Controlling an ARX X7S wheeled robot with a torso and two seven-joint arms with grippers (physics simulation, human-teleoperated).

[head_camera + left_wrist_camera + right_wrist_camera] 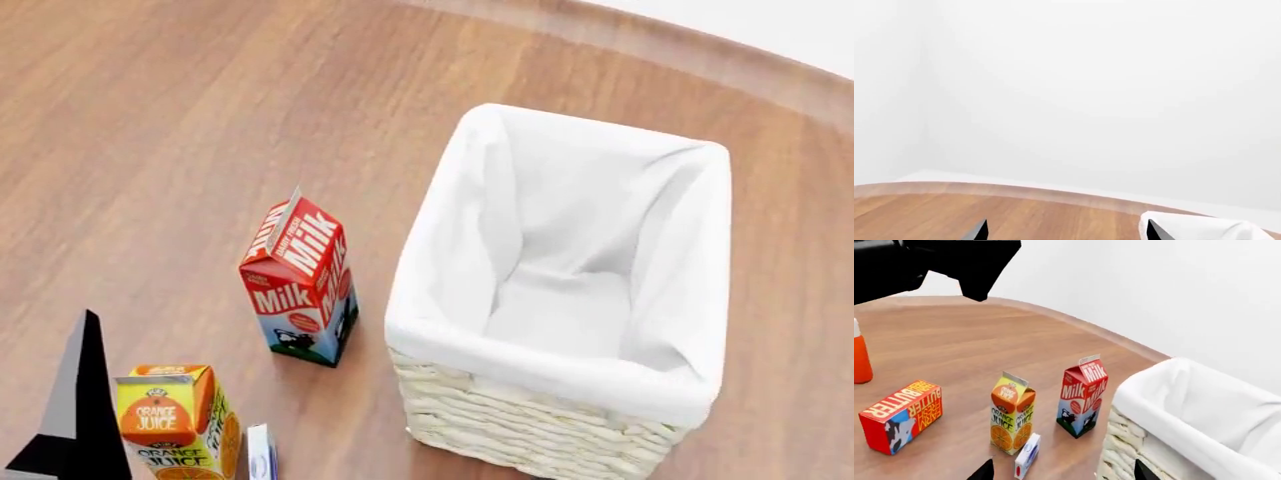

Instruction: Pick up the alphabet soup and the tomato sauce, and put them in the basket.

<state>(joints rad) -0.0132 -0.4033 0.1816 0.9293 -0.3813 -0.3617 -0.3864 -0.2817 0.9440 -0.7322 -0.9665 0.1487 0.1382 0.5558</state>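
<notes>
The cream wicker basket point(534, 430) with its white cloth lining stands on the wooden table; it looks empty. It also shows in the right wrist view point(1187, 405), and a corner of its cloth shows in the left wrist view point(1201, 227). The alphabet soup and the tomato sauce are out of view in every frame. My left gripper point(1067, 232) is open and empty, held above the table beside the basket; one of its fingers point(78, 400) shows in the head view. My right gripper point(1063, 472) is open and empty, low over the table in front of the cartons and the basket.
A milk carton point(300, 285) stands left of the basket, and an orange juice carton point(174, 420) stands nearer. A small white-and-blue box point(1026, 457) lies by the juice. A butter box point(901, 415) and an orange bottle point(861, 360) sit further left. The left arm point(934, 262) hangs overhead.
</notes>
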